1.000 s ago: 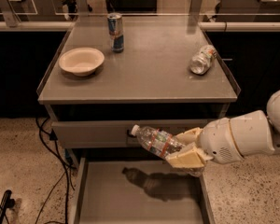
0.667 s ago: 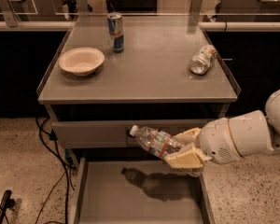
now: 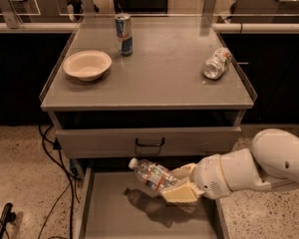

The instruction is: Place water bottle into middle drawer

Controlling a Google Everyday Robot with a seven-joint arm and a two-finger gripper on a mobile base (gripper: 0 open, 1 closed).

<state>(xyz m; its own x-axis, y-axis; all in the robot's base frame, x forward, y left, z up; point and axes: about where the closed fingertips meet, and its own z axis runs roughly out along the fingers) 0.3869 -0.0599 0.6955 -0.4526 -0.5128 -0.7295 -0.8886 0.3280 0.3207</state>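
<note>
1. Above the open middle drawer (image 3: 109,213), the water bottle (image 3: 150,174) hangs in the air, tilted, with its white cap up and to the left.
2. At the bottle's lower end, the tool (image 3: 176,184) is clenched on it, one tan finger above and one below; the white arm (image 3: 249,171) reaches in from the right.
3. Below the bottle, its shadow falls on the drawer's plain grey floor; bottle and floor are apart.
4. Just above the open drawer sits a closed drawer front (image 3: 149,142) with a black handle.
5. On the surface (image 3: 159,78) at the left rests a pale bowl (image 3: 87,64).
6. Behind the bowl, a blue-and-silver can (image 3: 123,34) stands upright.
7. Near the right edge, a silvery can (image 3: 217,63) lies on its side, well apart from the other two.
8. Left of the cabinet, dark cables (image 3: 52,151) trail across the speckled floor.
</note>
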